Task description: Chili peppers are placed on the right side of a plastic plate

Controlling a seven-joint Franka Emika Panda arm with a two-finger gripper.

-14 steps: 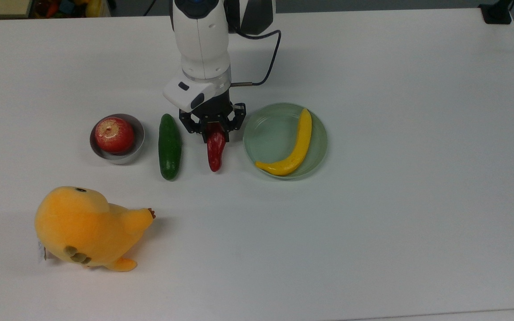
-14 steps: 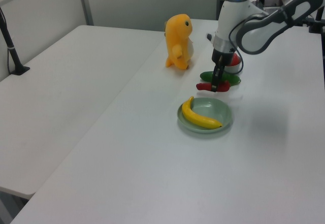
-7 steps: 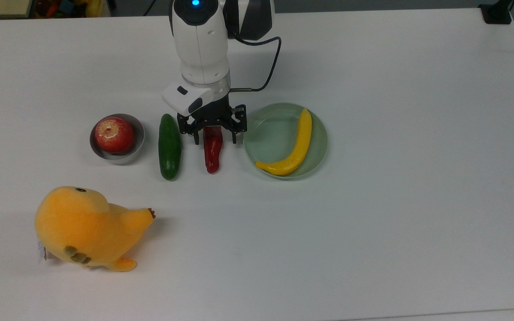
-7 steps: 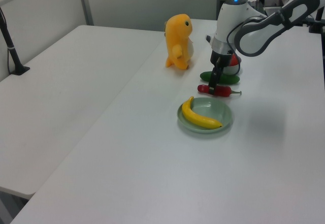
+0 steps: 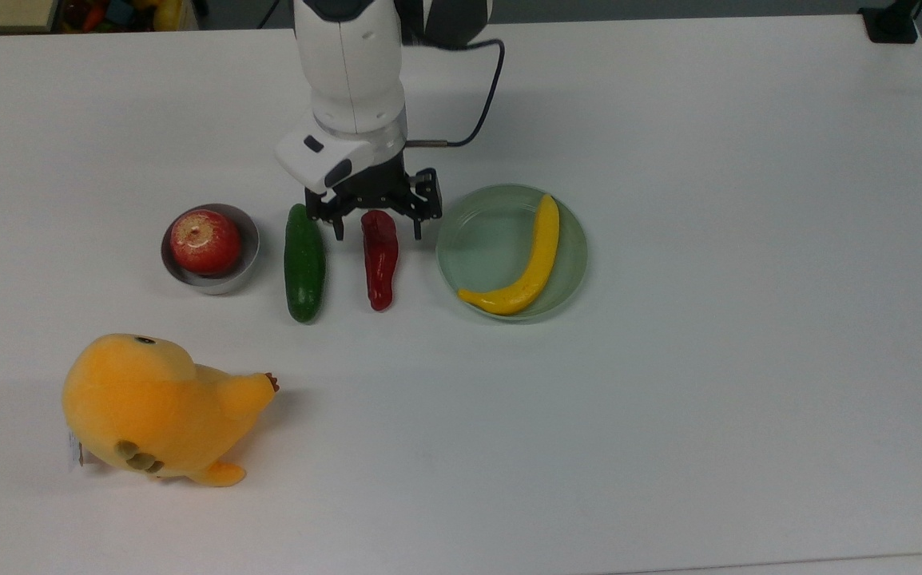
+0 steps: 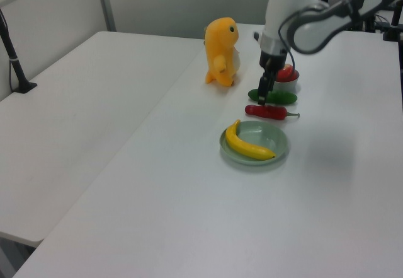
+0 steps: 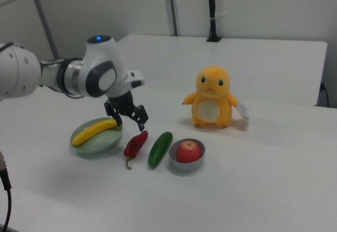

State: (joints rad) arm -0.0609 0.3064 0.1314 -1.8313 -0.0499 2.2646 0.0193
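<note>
Your gripper (image 5: 375, 214) is now standing wide apart and empty, lifting clear above the chili peppers (image 5: 379, 257), where a second ago it was gripping and tilting the chili off the table (image 5: 669, 399). The chili is lying flat between the cucumber (image 5: 304, 261) and the plastic plate (image 5: 486, 239), just beside the plate's rim on the top view's left. In the right view, it is resting at the plate's right (image 7: 135, 144), so you are likely looking at a finished placement.

Compared with half a second ago, the fingers are spreading further and the arm is rising. The yellow fruit (image 5: 526, 263) in the plate, the apple (image 5: 204, 240) and the plush toy (image 5: 153, 406) are sitting exactly where they were.
</note>
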